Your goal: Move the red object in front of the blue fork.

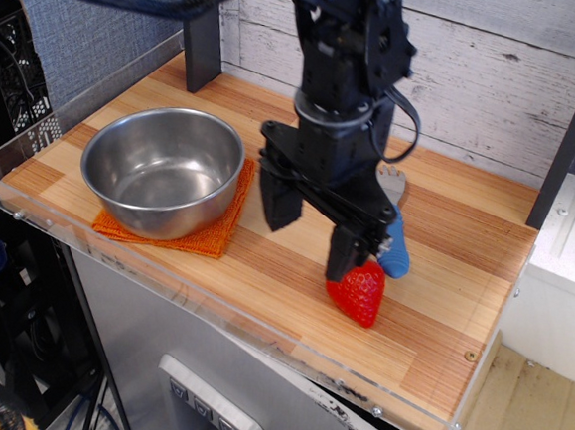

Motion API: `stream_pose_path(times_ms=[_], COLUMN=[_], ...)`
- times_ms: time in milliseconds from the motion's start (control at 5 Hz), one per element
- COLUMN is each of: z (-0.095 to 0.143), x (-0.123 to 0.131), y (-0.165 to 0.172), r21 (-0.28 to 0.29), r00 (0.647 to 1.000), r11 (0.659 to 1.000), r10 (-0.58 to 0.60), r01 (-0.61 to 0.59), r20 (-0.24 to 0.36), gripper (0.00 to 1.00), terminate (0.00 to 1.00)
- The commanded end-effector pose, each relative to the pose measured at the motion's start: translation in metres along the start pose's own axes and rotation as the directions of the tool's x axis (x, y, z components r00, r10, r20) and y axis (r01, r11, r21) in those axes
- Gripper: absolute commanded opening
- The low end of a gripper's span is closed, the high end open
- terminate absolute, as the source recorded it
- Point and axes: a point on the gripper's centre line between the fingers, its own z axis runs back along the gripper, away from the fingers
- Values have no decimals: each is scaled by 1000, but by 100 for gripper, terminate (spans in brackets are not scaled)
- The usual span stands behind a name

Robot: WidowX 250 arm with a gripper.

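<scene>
Jaws wide apart and holding nothing — the gripper [311,235] hangs open above the tabletop [437,346], one finger [277,196] out toward the bowl side, the other finger [349,255] coming down right beside the top of the toy strawberry [357,291]. Whether that finger tip is touching the berry or just clear of it, I can't tell from this angle.

The strawberry lies on the wood close to the front edge, toward the right half of the tabletop, pointed end toward the front. Just behind it, toward the back edge, sits the blue fork [395,238]: ribbed blue handle nearest the berry, grey head pointing away to the rear wall, partly hidden by the arm. Berry and handle end look just beside each other, perhaps touching. That reads as the berry set down in front of the fork, so the placement looks essentially done and the open jaws fit a release.

The black arm [344,60] stands nearly upright from the top of the view, wrist pointing straight down, cable looping off its right side.

Over by the left edge, a steel bowl [162,168] rests on an orange woven cloth [216,231], well apart from the action.
</scene>
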Motion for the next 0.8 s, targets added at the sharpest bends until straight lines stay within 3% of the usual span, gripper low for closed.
stream_pose_path(times_ms=[0, 200, 600], z=[40, 54, 52], x=[-14, -17, -13], y=[29, 41, 47], r21=[33, 12, 0], r00=[990, 978, 984], r11=[992, 981, 985], r10=[120, 190, 170], r01=[-123, -192, -170], r20=[79, 89, 52], gripper=[100, 100, 100], terminate=[0, 0, 0])
